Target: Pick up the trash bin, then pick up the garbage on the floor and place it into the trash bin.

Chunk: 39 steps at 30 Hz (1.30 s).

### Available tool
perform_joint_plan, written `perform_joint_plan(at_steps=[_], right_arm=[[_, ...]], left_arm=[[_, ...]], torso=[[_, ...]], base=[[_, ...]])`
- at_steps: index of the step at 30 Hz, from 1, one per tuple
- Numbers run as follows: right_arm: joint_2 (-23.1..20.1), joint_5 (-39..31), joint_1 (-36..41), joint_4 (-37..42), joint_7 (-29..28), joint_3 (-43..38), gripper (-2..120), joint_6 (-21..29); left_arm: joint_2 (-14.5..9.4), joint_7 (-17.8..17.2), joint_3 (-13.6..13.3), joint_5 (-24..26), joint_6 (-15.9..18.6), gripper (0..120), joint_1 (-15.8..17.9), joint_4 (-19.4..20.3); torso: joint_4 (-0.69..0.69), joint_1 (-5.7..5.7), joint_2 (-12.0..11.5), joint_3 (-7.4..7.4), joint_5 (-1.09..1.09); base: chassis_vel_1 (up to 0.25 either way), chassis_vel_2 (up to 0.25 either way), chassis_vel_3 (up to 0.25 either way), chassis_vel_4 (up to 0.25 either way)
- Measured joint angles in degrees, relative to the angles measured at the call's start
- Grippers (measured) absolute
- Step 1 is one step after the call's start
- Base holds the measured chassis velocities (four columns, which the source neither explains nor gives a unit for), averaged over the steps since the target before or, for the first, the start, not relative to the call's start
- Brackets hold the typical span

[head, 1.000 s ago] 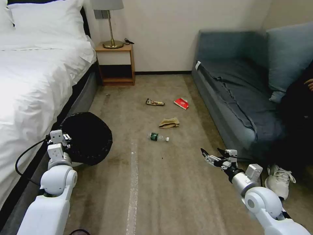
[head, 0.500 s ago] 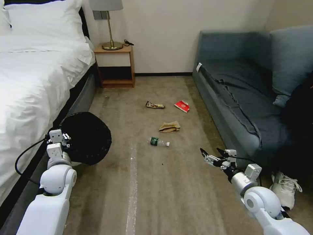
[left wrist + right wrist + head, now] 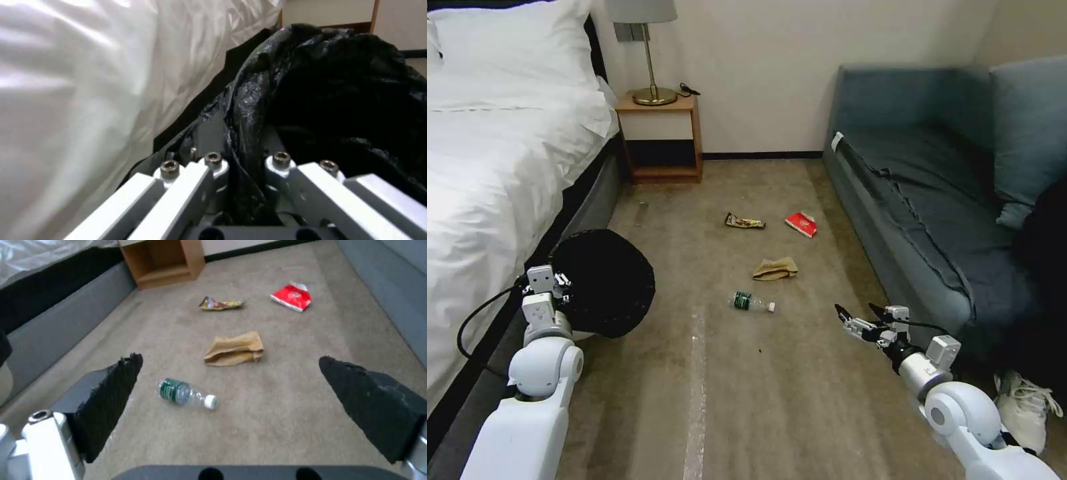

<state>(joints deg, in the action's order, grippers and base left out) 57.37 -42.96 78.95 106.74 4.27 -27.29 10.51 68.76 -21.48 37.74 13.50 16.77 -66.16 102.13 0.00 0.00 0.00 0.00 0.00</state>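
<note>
Gripping the left rim of the trash bin [image 3: 606,283], the left gripper [image 3: 557,279] is sitting at the bed's side, its forearm rising straight up from the elbow in the head view. From the left wrist view its fingers [image 3: 213,166] are pressing together on a fold of the crinkly black liner (the bag's plastic is bunching between them), with the white bedding [image 3: 89,66] hanging just beside. Whether the trash bin is resting on the floor [image 3: 774,400] or lifted clear of it, I cannot tell.

Out on the other side, the right gripper [image 3: 859,315] is hovering above the carpet, its arm reaching forward and inward from the lower right, and its two black pads [image 3: 111,386] are standing spread wide apart with nothing between them.

Four pieces of garbage are lying on the floor between the bed and the blue sofa [image 3: 934,200]: one clear bottle [image 3: 752,302] with a green label and white cap, nearest the right gripper; one crumpled brown paper [image 3: 775,269] just beyond it; one gold-brown wrapper [image 3: 744,221]; and one red-and-white packet [image 3: 802,224], the last two lying side by side farthest away. All four are lying apart from one another and well apart from the trash bin. One white sneaker [image 3: 1027,410] is sitting at the sofa's foot.
</note>
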Motion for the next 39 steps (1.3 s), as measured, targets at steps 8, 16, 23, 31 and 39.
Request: perform_joint_plan(at_steps=[8, 16, 23, 31, 39], right_arm=[[0.0, 0.2, 0.1, 0.0, 0.2, 0.3, 100, -0.2], [0.2, 0.3, -0.5, -0.6, 0.5, 1.0, 100, -0.5], [0.3, 0.3, -1.5, -1.3, 0.6, 1.7, 100, -0.5], [0.3, 0.3, -1.9, -1.7, 0.6, 2.2, 100, -0.5], [0.4, 0.8, -1.8, -1.8, 0.6, 2.3, 100, -0.5]], left_arm=[[0.3, -0.2, 0.0, -0.4, 0.0, 4, -0.4, 0.2], [0.5, -0.2, 0.2, -0.4, -0.1, 4, -0.5, -0.2], [0.4, -0.1, 0.2, -0.2, -0.2, 4, 0.2, -1.2], [0.1, -0.1, 0.2, -0.1, -0.2, 4, 0.7, -1.9], [0.6, 0.0, 0.2, -0.1, -0.4, 4, 0.3, -2.1]], torso=[[0.00, 0.00, 0.0, 0.00, -0.01], [0.00, 0.00, 0.0, 0.00, 0.01], [-0.01, 0.00, 0.0, 0.00, 0.00], [0.00, 0.00, 0.0, 0.00, 0.00], [0.00, 0.00, 0.0, 0.00, 0.00]], base=[[-0.115, 0.112, 0.114, -0.121], [-0.134, 0.133, 0.125, -0.138], [-0.150, 0.145, 0.144, -0.155], [-0.163, 0.159, 0.160, -0.174], [-0.156, 0.162, 0.159, -0.159]])
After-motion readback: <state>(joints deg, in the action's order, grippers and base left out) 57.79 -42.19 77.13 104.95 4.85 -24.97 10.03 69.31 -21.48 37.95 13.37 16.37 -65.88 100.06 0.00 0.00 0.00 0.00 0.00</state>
